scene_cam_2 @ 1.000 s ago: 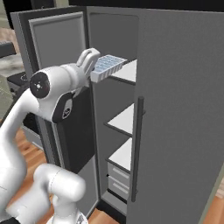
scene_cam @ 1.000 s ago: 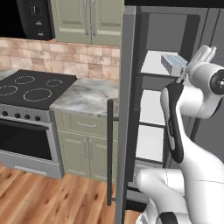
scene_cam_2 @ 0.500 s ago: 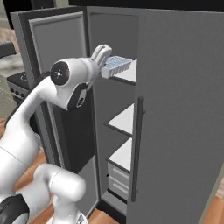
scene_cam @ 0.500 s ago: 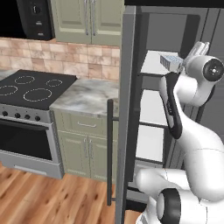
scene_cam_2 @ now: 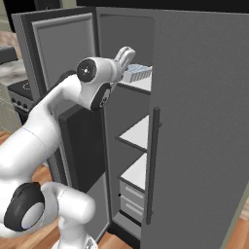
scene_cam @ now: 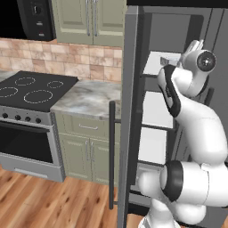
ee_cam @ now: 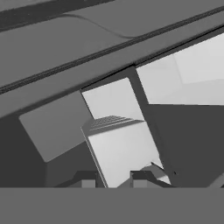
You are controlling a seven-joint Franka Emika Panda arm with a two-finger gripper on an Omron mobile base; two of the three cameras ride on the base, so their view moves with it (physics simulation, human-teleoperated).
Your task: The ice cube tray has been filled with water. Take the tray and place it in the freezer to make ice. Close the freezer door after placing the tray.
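At the upper centre of the right base view, the gripper (scene_cam_2: pixel 127 68) is largely hidden behind the arm's wrist — its fingers have let go of the ice cube tray (scene_cam_2: pixel 136 73). The tray — white, gridded — sits at the freezer (scene_cam_2: pixel 133 146) top shelf, its water cells too small to make out.

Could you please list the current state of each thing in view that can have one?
freezer door: open, swung wide.
freezer: open, white shelves showing.
ice cube tray: resting on the top shelf.
tool: open, apart from the ice cube tray.
other fridge door: closed.
oven door: closed.
upper cabinet doors: closed.
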